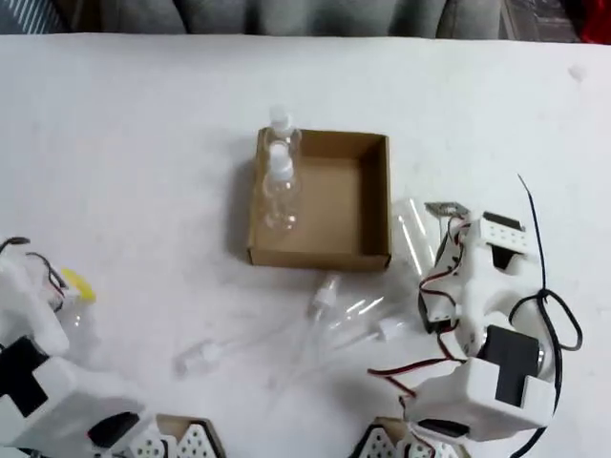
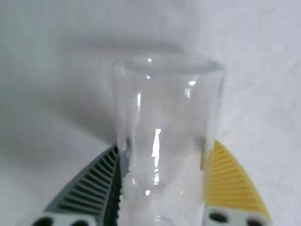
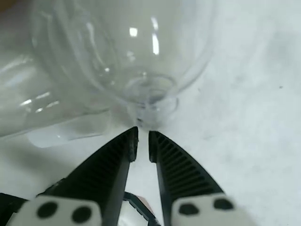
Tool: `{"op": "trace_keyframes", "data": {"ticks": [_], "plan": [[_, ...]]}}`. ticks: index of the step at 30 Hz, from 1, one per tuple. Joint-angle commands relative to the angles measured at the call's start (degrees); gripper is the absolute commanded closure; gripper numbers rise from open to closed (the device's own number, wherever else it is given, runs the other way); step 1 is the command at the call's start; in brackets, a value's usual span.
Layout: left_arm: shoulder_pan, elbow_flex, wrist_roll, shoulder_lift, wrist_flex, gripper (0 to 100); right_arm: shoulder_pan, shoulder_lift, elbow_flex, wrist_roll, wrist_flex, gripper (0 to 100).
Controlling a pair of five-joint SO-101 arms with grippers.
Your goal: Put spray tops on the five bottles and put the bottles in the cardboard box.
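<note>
Cardboard box (image 1: 320, 256): middle of the tabletop (image 1: 143, 143); 2 capped bottles (image 1: 280, 186) along its left wall.
Left pincer (image 2: 164, 157): near left; grey and yellow fingers pinching an uncapped clear bottle (image 2: 167, 103).
Right pincer (image 3: 143, 137): pressed almost together, empty, tips just beside the neck of a lying bottle (image 3: 127, 47), right of the box.
Loose spray tops (image 1: 329, 303): scattered on the near side of the box.

High cam is looking down on table (image 1: 143, 114), box (image 1: 325, 196) mid-frame. Left wrist cam is sitting v. close to a clear bottle (image 2: 167, 122). Right wrist cam is sharing second bottle (image 3: 131, 52) w/ high cam.
</note>
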Motion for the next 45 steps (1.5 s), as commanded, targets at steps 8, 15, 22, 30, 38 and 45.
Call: {"op": "trace_keyframes", "data": {"ticks": [8, 15, 22, 30, 38, 45], "plan": [[-1.10, -10.02, 13.63, -0.04, 7.12, 98, -0.57, -1.89, -0.18, -0.09, -0.48, 98.3], [0.48, -10.02, 27.16, 0.13, 0.53, 90, -0.57, -1.89, -0.09, 2.37, -0.31, 98.3], [1.89, -8.35, 32.97, 0.22, 0.00, 64, -0.57, -1.89, -0.09, 4.31, -0.13, 98.3], [2.07, -8.09, 29.19, -0.13, 3.69, 56, -0.66, -1.89, -0.09, 4.31, -0.13, 98.3], [2.07, -12.75, 19.08, -8.92, 14.07, 56, -0.66, -1.98, 0.53, 4.22, -0.13, 98.3], [5.14, -13.54, -14.24, -19.12, 21.27, 61, -0.66, -1.98, 0.70, 3.87, -0.31, 98.3]]}}
